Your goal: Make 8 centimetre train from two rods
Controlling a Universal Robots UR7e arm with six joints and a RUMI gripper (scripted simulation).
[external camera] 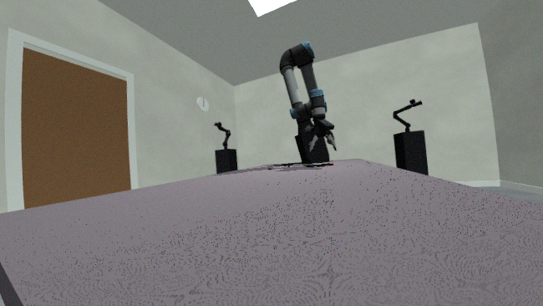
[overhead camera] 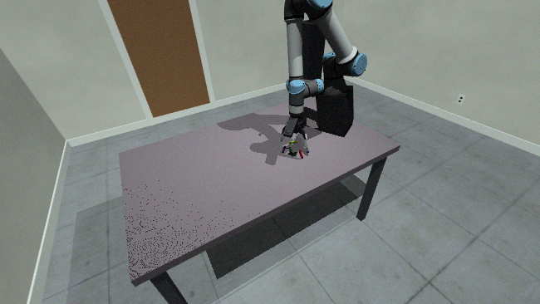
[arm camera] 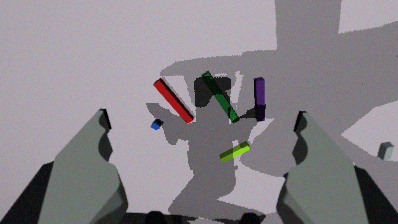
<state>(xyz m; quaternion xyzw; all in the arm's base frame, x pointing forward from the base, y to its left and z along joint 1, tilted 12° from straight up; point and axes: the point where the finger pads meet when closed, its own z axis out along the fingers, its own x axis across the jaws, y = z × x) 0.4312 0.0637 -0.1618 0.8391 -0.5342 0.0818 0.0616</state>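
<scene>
- Hovers with the gripper [overhead camera: 295, 144] [external camera: 322, 150] [arm camera: 201, 111] spread fully wide, gripping nothing, above the bench [overhead camera: 187, 187] [external camera: 251, 209] [arm camera: 50, 45], toward the end nearest the arm's base.
- Beneath, in the wrist view: green rod [overhead camera: 292, 152] [arm camera: 220, 96] slanted between red rod [overhead camera: 301, 154] [arm camera: 173, 101] and purple rod [overhead camera: 283, 149] [arm camera: 259, 99], all apart; lime rod [overhead camera: 293, 142] [arm camera: 235, 151] nearby.
- Just beside the red rod, toward the bench's right-hand corner in the top view: small blue rod [overhead camera: 307, 152] [arm camera: 156, 124].
- Farther out, toward the bench's back edge: grey rod [overhead camera: 260, 134] [arm camera: 385, 151], well apart.
- No train formed yet; makes eight with red plus blue, or lime plus grey.
- Could nudge the green rod with such wide fingers if lowered around the red one.
- Might tip or spin the tiny blue rod through an off-centre pinch.
- Could leave a bent or gapped joint if set down askew.
</scene>
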